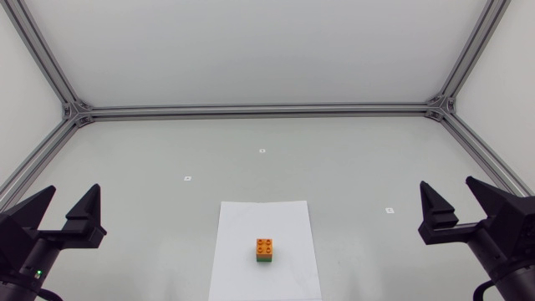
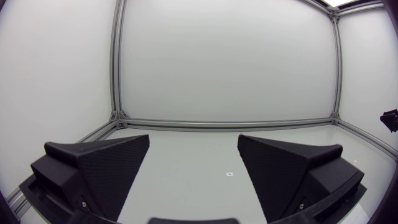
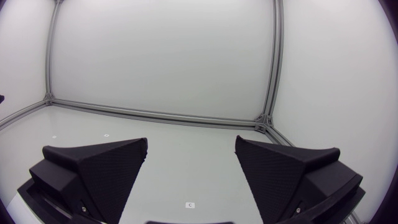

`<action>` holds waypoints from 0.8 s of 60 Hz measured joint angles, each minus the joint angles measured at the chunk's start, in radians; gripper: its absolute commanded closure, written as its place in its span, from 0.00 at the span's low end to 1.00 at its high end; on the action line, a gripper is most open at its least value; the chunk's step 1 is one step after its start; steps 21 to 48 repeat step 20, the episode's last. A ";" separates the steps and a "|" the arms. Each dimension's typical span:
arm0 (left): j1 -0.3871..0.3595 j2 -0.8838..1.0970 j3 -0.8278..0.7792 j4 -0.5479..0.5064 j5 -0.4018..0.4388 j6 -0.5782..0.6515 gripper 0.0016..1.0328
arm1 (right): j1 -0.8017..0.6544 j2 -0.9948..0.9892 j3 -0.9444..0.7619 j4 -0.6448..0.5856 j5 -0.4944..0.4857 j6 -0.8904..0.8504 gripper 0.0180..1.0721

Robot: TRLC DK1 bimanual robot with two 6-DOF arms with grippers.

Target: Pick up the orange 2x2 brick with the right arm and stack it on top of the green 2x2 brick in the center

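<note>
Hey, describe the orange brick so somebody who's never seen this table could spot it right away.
On the grey table, find the white paper sheet in the middle. Two small bricks stand stacked on it, and the orange brick is the upper one. Four studs show on top; the green brick beneath shows only a thin edge.

We find no text, number or brand that we can read. The only signs are small white tags lying flat on the table [image 1: 125, 159]: the first tag [image 1: 262, 150] at the middle toward the far edge, the second tag [image 1: 187, 178] nearer the left edge, and the third tag [image 1: 389, 210] toward the right edge. Each bears a dark mark too small for us to make out. One tag [image 2: 229, 175] lies ahead of the left gripper [image 2: 193, 140], and another tag [image 3: 190, 205] below the right gripper [image 3: 191, 141], both unreadable.
</note>
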 measured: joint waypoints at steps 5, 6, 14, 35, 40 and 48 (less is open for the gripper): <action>0.000 0.000 0.000 0.000 0.000 0.000 0.04 | 0.000 -0.028 -0.037 0.044 0.000 0.031 0.05; 0.000 0.000 0.000 0.000 0.000 0.000 0.04 | 0.000 -0.034 -0.043 0.049 0.000 0.036 0.05; 0.000 0.000 0.000 0.000 0.000 0.000 0.04 | 0.000 -0.044 -0.053 0.056 -0.001 0.054 0.05; 0.000 0.000 0.000 0.000 0.000 0.000 0.04 | 0.000 -0.044 -0.053 0.056 -0.003 0.055 0.05; 0.000 0.000 0.000 0.000 0.000 0.000 0.04 | 0.000 -0.044 -0.053 0.056 -0.003 0.055 0.05; 0.000 0.000 0.000 0.000 0.000 0.000 0.04 | 0.000 -0.044 -0.053 0.056 -0.003 0.055 0.05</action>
